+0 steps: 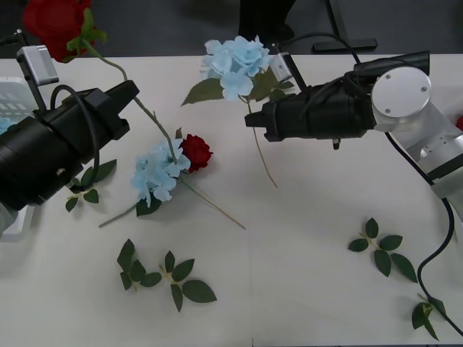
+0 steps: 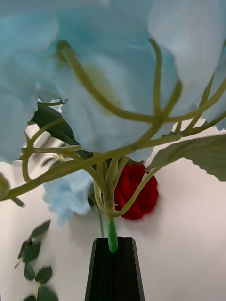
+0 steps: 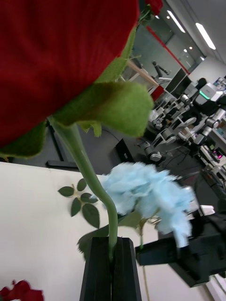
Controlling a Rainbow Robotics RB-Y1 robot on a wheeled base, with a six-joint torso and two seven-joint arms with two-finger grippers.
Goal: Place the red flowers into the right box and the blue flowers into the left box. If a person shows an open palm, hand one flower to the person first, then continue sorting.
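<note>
Nearest the camera in the front view, we are seeing loose green leaf sprigs lying on the white table (image 1: 289, 289): one cluster (image 1: 163, 277) at the lower centre left, another (image 1: 382, 249) at the lower right, a third (image 1: 427, 312) at the right edge, and a smaller one (image 1: 88, 184) at the left under the left arm. Just above the centre-left cluster, a blue flower (image 1: 155, 173) and a red flower (image 1: 195, 152) are lying on the table with their heads touching, the red one just right of the blue one, their stems crossing and running toward the lower part of the frame. At the left of the frame, the left gripper (image 1: 136, 94) is clamping the stem of a second red flower (image 1: 54, 22), whose head is standing up at the upper left corner; in the left wrist view its black fingers (image 3: 101, 273) are pressed together on the green stem, with the red head (image 3: 56, 61) looming close overhead. Right of centre, the right gripper (image 1: 253, 119) is gripping the stem of a second blue flower (image 1: 235, 61), held above the table at the upper centre; in the right wrist view its black fingers (image 2: 101, 273) are closed on the stem beneath the pale blue head (image 2: 117, 84). At the far left edge, behind the left arm, part of the left box (image 1: 13, 94) is showing.
</note>
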